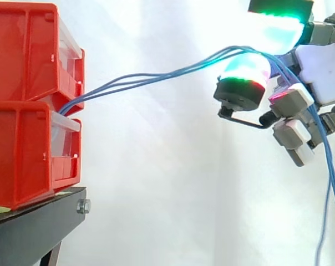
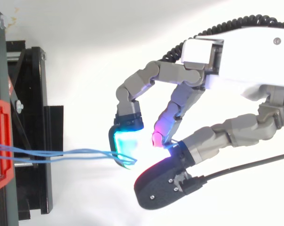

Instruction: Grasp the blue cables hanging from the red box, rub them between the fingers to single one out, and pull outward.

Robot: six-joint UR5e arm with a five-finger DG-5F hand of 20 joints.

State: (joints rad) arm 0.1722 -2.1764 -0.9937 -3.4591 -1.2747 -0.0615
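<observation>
Several thin blue cables [image 1: 156,77] run from between the two stacked red boxes [image 1: 29,105] rightward and upward to my hand [image 1: 323,72]. They pass over a glowing fingertip [image 1: 245,75] and then droop down at the right edge. In the top view the blue cables [image 2: 62,154] leave the red box [image 2: 3,146] at the left and end between the cyan-lit fingertip [image 2: 125,141] and the dark thumb pad. My hand [image 2: 245,52] has its fingers curled and pinches the cables.
The red boxes stand on a black stand [image 1: 40,227] at the lower left. A white curtain [image 1: 156,194] hangs behind. The black stand frame [image 2: 31,127] lies along the left edge of the top view.
</observation>
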